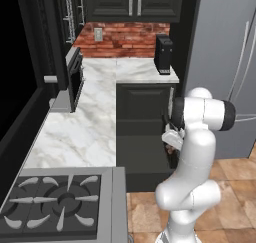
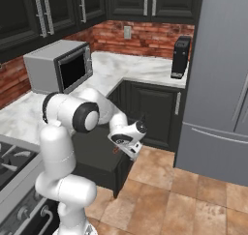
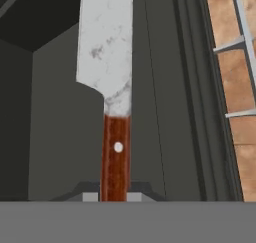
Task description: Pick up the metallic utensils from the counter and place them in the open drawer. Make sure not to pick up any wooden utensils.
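One knife (image 3: 114, 107) runs up the middle of the hand view, its reddish-brown handle pinched between the jaws of the gripper (image 3: 115, 197), its blade over the dark open drawer (image 3: 55, 137). Lower it flat inside before letting go. No writing can be read.

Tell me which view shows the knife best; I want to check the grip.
The hand view: the knife fills it, blade ahead, handle between the end effector tips. The right base view shows just a reddish speck under the hand; in the left base view the arm mostly covers it.
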